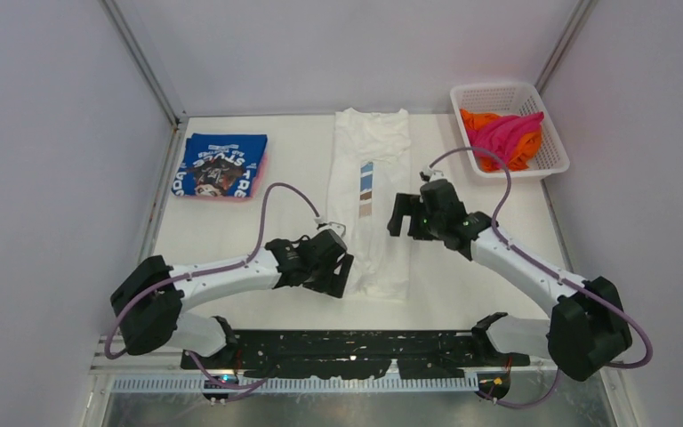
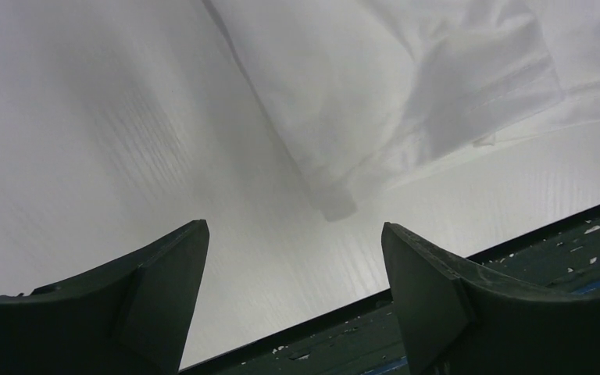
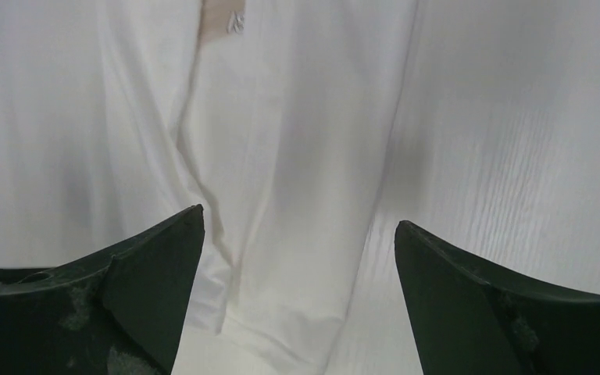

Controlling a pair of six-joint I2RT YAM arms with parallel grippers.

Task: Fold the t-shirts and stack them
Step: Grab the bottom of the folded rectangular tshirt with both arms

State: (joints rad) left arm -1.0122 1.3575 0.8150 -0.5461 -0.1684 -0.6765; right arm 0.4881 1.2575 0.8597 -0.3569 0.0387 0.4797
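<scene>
The white t-shirt (image 1: 370, 191) with the brown and blue print lies in the table's middle, folded into a long narrow strip. My left gripper (image 1: 336, 267) is open and empty at the strip's near left corner; the left wrist view shows that cloth corner (image 2: 406, 94) just beyond its fingers. My right gripper (image 1: 402, 216) is open and empty over the strip's right edge; the cloth (image 3: 281, 180) lies below its jaws. A folded blue t-shirt (image 1: 223, 164) with white lettering rests on a pink one (image 1: 261, 173) at the back left. Magenta (image 1: 507, 133) and orange (image 1: 476, 119) shirts lie in the basket.
The white mesh basket (image 1: 554, 158) stands at the back right corner. Grey walls enclose the table on three sides. A black rail (image 1: 347, 351) runs along the near edge between the arm bases.
</scene>
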